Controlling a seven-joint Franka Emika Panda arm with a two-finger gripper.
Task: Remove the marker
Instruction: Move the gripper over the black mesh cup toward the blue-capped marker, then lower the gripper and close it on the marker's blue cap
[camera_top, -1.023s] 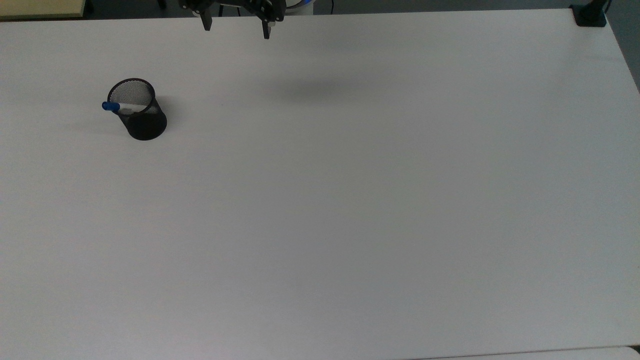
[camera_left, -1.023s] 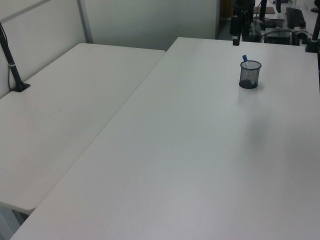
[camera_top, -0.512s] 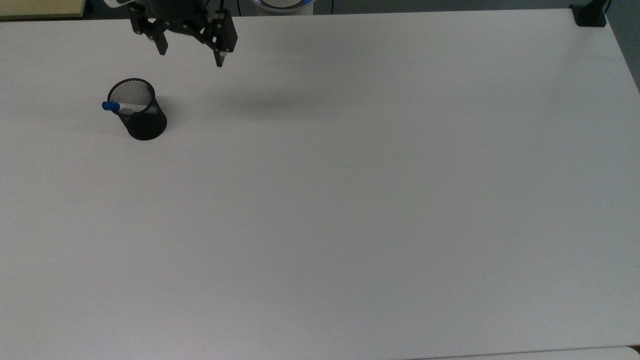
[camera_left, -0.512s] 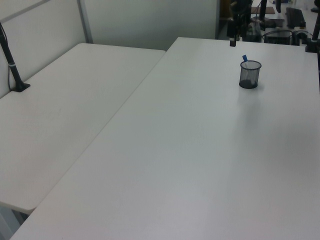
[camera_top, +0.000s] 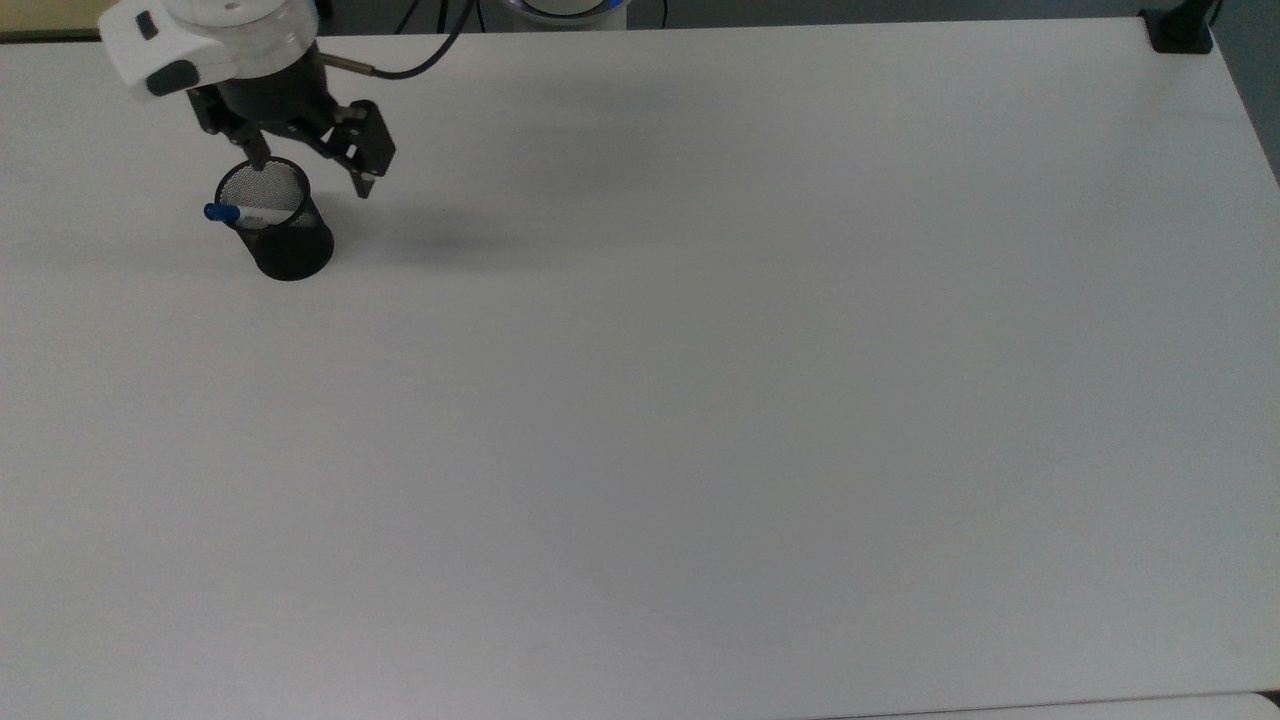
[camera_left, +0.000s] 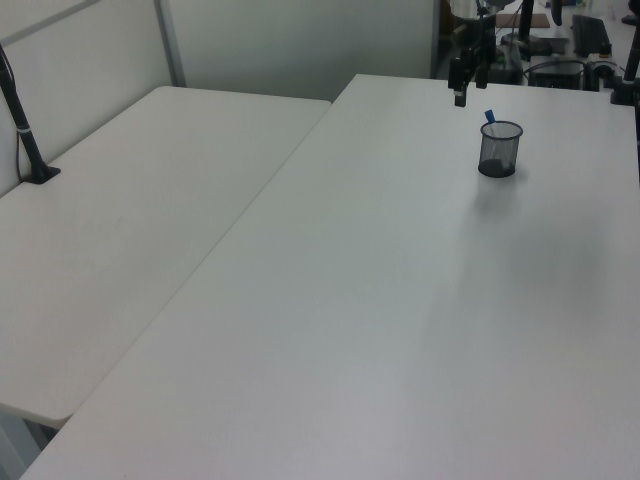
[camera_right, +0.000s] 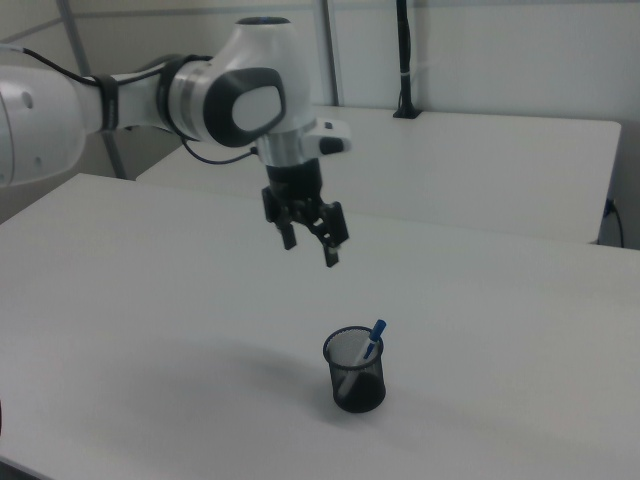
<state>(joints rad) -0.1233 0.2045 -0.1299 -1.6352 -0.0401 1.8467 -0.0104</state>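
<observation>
**One marker, still in its cup**

One wide white counter carries everything, and it stretches away below the fingers. Next in size is the arm, reaching in from the right view's left. Its gripper hangs in the air with the fingers spread apart and holding nothing.

Below the fingers stands a black mesh cup, upright on the counter. In the top view one fingertip sits over the cup's far rim and the other lies off to the top view's right of it; the right view shows the fingers well above the cup and to the right view's left of it, so nothing touches.

The cup's one content is the marker. It leans inside, white barrel against the wall, blue cap poking out over the rim, on the side away from the fingers in the right view.

The step in hand looks like the approach. To do it well, the fingers should likely centre over the blue cap, turn so the gap straddles the barrel across its width, and come down along the marker's lean. Closing just under the cap, above the rim, would keep the fingers off the mesh. A light cup could tip or lift with the marker, so the pull should probably follow the barrel's line.
</observation>
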